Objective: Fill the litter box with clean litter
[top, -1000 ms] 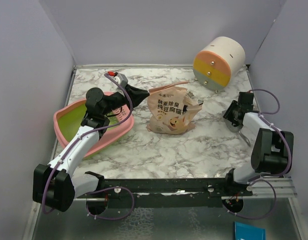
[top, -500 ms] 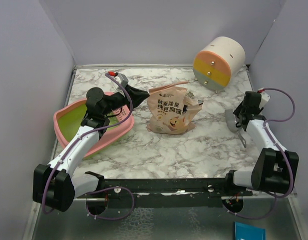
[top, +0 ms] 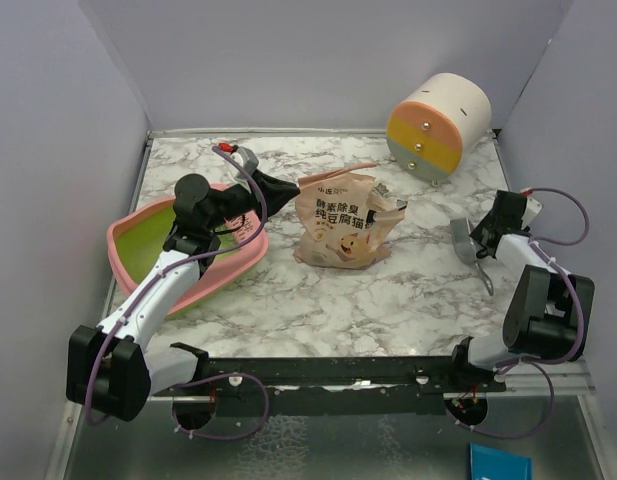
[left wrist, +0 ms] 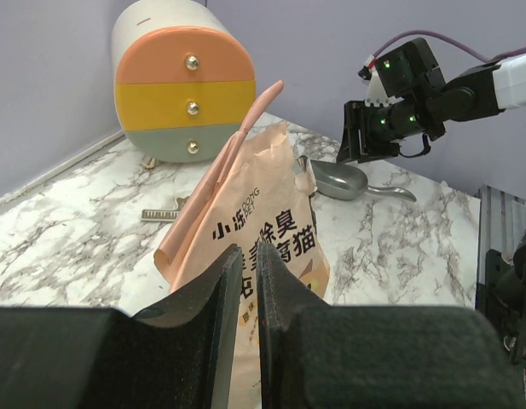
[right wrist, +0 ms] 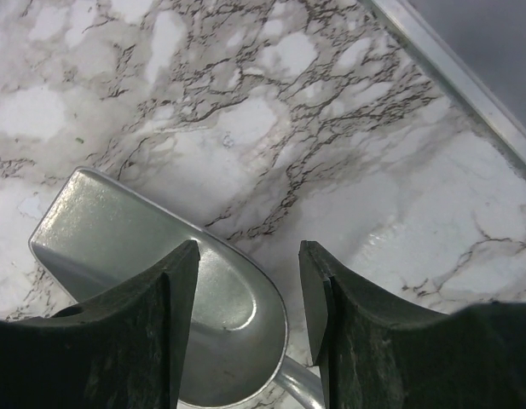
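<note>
Only writing I can make out is on the tan pouch (top: 345, 228). It's big black Chinese characters across the front, just above the cartoon cat (top: 340, 249). The top line ends in 除臭, and the line under it has 豆腐猫 in it. The small logo above those lines is too tiny for me to read.

Soft, even light fills the top view, and the pouch (top: 346, 222) casts only a faint shadow on the marble table (top: 388, 300). At the right wrist, the metal scoop (right wrist: 135, 247) gleams and the tabletop glares white near its right edge. The left fingers (left wrist: 118, 358) and right fingers (right wrist: 92, 341) loom dark and soft-focused.
</note>
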